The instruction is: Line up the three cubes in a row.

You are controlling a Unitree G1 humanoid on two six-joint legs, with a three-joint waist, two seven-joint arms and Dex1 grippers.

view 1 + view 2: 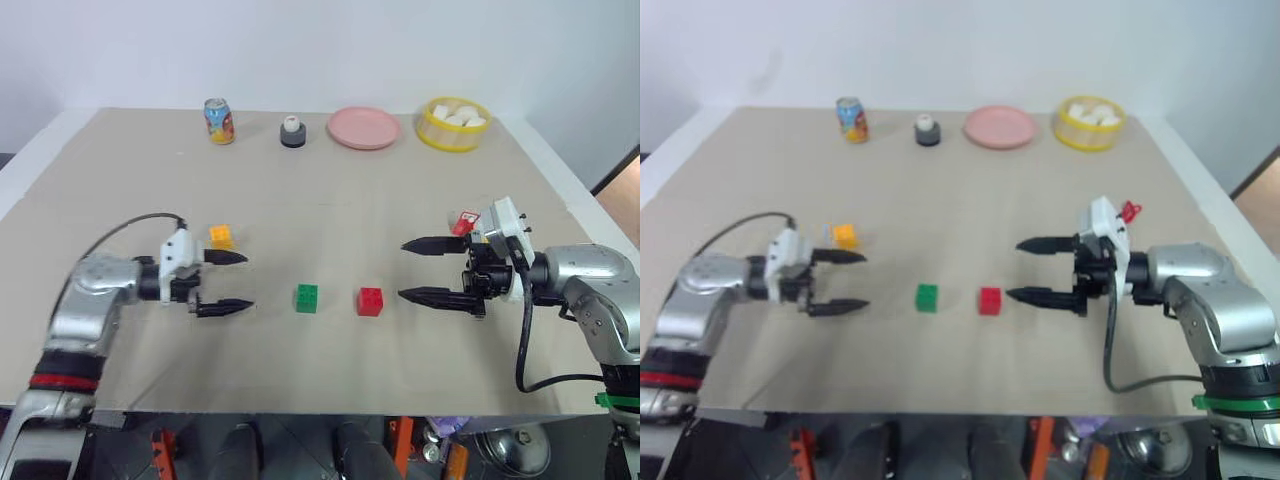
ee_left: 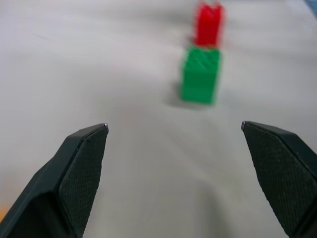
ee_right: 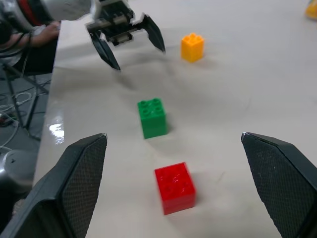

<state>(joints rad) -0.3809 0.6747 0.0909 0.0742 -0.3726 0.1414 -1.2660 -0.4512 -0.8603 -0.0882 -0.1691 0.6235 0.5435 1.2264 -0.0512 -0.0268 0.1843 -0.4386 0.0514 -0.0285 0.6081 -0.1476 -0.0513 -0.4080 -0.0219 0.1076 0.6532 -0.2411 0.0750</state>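
Beige and matte, the desk (image 1: 300, 190) carries everything you need, and your two arms reach in from its left and right sides. Your left gripper (image 1: 226, 282) hangs with its fingers spread wide and nothing between them, near the left side; your right gripper (image 1: 428, 269) faces it from the right side, equally wide and empty.

Along the far edge, the pink plate (image 1: 363, 128) appears bare, and the yellow bowl (image 1: 453, 125) near the far right corner holds pale, rounded pieces you cannot identify from here. The drink can (image 1: 219, 121) and a small dark-based toy (image 1: 292, 131) also stand at that far edge, out of the job.

The green cube (image 1: 306, 298) and red cube (image 1: 370, 301) sit near each other, apart, in the middle toward the near edge, already forming a line that runs left to right. The yellow-orange cube (image 1: 222, 237) rests just behind your left gripper's upper finger, farther from the near edge than that line.

You seem to be at the last placement: two cubes set, one off the line. Your next move likely calls for closing the left gripper on the yellow-orange cube and bringing it to the green cube's left.
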